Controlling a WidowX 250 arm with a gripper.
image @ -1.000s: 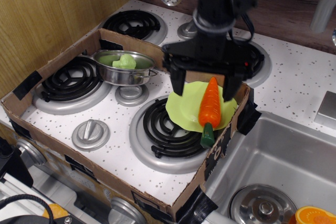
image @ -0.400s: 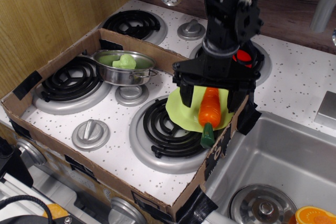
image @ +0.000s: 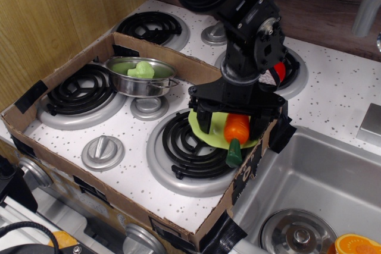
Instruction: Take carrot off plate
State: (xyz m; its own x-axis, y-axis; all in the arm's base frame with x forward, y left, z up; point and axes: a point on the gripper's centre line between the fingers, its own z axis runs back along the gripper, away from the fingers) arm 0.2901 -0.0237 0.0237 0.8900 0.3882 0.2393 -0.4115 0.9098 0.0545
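Where the view begins, at the lower right, a steel sink (image: 315, 176) holds a round drain cover (image: 296, 234) and an orange slice (image: 357, 245) at the frame corner; a taped cardboard tray (image: 119, 203) frames the white stovetop, its near wall running from the left edge to the sink. Inside the tray, a knob (image: 102, 151) lies near the front, and the front right burner (image: 187, 156) carries the plate (image: 197, 126) on its far right part, against the tray's right wall. On the plate lies the carrot (image: 236, 129), orange body pointing away, its green stub (image: 233, 154) hanging over the plate's near rim. Over the plate stands the gripper (image: 232, 124); its two black fingers (image: 204, 118) are spread, one on each side of the carrot, lowered to plate level; whether they touch the carrot cannot be told. Farther left, a second knob (image: 149, 107) sits between burners; a steel pot (image: 141, 76) with a green piece (image: 143, 69) rests beside the left burner (image: 80, 93). Beyond the tray, a far burner (image: 152, 28) lies by the wooden wall (image: 59, 10); the arm (image: 244, 22) rises out of frame.
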